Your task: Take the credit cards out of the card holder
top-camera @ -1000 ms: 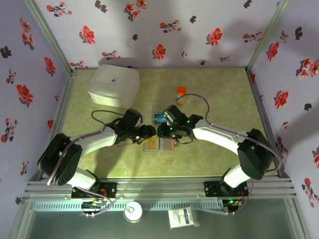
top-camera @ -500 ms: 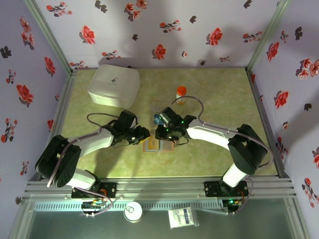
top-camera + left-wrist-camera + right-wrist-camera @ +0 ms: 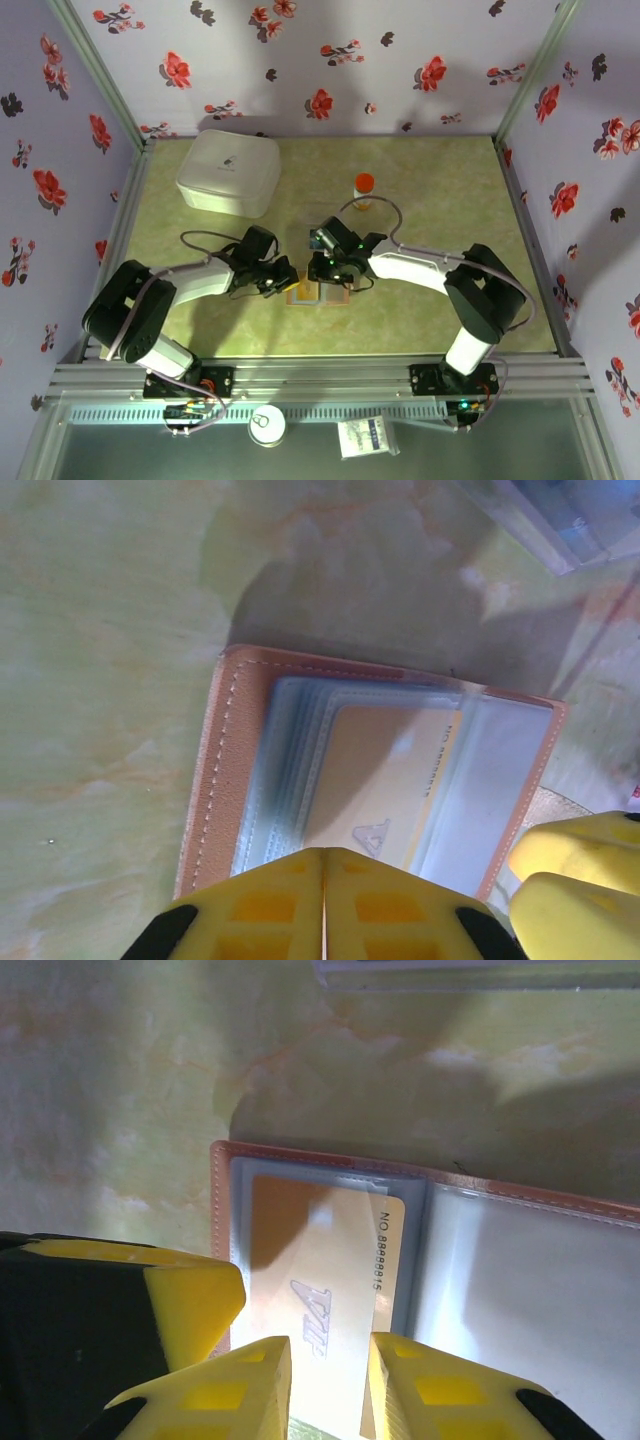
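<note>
- Reaching inward from both sides, elbows bent, meeting mid-counter (image 3: 430, 190).
- Left pincer (image 3: 324, 865) pressed together at the edge of the open card holder (image 3: 225, 760).
- Right pincer (image 3: 330, 1355) slightly spread over one tan credit card (image 3: 320, 1260), sleeved inside.
- Counted: one card holder, lying flat.

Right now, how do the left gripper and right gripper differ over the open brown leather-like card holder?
The left gripper is shut, fingers meeting; the right gripper shows a narrow gap. The left gripper's closed tips cover part of the yellowish-tan card; the right gripper's fingers frame that card between them. Both are yellow-fingered and sit over the brown card holder.
</note>
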You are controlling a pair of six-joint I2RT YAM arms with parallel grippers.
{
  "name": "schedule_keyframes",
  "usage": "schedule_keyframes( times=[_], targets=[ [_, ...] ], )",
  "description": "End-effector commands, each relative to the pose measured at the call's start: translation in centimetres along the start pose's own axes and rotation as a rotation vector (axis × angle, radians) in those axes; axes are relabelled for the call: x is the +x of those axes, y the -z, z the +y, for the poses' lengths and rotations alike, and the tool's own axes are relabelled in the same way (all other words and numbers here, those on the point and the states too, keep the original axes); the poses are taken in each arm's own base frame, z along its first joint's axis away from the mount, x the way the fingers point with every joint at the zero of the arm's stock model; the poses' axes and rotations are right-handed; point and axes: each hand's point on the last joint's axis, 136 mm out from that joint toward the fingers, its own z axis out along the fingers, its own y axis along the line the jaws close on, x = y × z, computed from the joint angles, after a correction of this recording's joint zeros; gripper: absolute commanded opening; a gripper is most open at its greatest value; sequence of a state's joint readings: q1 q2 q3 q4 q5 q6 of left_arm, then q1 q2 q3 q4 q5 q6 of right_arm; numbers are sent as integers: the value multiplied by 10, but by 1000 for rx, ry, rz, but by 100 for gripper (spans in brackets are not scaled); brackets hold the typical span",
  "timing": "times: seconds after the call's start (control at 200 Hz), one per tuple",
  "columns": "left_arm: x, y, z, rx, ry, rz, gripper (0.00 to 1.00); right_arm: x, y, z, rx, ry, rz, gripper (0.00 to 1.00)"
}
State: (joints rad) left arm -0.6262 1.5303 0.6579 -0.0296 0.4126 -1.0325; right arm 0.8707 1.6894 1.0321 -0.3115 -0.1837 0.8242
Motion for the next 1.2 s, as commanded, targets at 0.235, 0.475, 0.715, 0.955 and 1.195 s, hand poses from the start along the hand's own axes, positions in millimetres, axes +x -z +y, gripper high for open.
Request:
schedule_keyframes(
  times=[0.235, 0.475, 0.715, 0.955, 1.195],
  targets=[
    [5, -7, 17, -46, 0, 23, 4, 12, -18, -5, -2, -26, 52, 22],
    [6, -7, 20, -53, 11, 21, 4, 15, -23, -8, 0, -28, 64, 21],
    [6, -7, 21, -53, 14, 20, 3, 19, -28, -12, 4, -33, 78, 22],
    [6, -6, 21, -53, 14, 18, 3, 21, -31, -19, 33, -35, 84, 24],
    [6, -6, 20, -52, 17, 17, 3, 19, -24, -26, 84, -18, 69, 28]
  ],
)
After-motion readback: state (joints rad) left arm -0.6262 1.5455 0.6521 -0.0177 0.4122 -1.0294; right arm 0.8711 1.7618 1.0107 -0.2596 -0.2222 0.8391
